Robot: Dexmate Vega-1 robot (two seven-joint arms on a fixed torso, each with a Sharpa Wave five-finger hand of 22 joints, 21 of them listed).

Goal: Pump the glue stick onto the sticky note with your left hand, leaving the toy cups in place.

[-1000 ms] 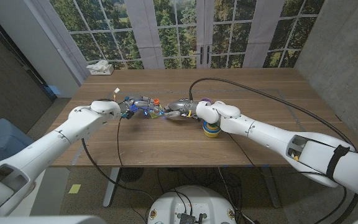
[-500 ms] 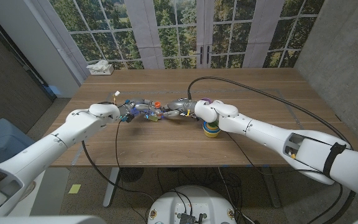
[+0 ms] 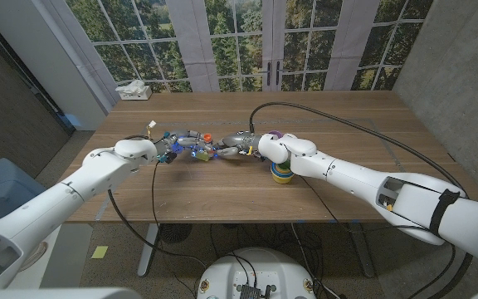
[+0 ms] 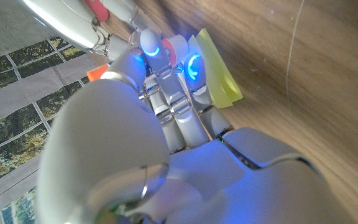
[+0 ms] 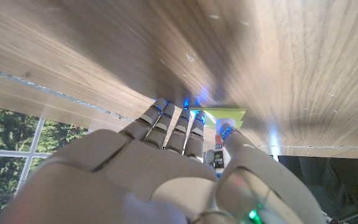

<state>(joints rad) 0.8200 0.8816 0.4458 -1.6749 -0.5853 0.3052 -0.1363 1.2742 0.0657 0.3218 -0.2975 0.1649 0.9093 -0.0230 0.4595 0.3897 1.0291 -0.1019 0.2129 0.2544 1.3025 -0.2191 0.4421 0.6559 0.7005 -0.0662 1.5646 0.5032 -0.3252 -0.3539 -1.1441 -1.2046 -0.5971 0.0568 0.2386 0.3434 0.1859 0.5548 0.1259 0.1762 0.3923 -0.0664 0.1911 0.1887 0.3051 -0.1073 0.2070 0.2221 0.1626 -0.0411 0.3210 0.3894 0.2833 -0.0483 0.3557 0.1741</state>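
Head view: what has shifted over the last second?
The left hand drew back slightly toward the robot's left, staying by the glue stick. The right hand and the toy cups stayed put.

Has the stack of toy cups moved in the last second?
No. The stack of toy cups sits at the same spot on the wooden table, just under the right hand's wrist.
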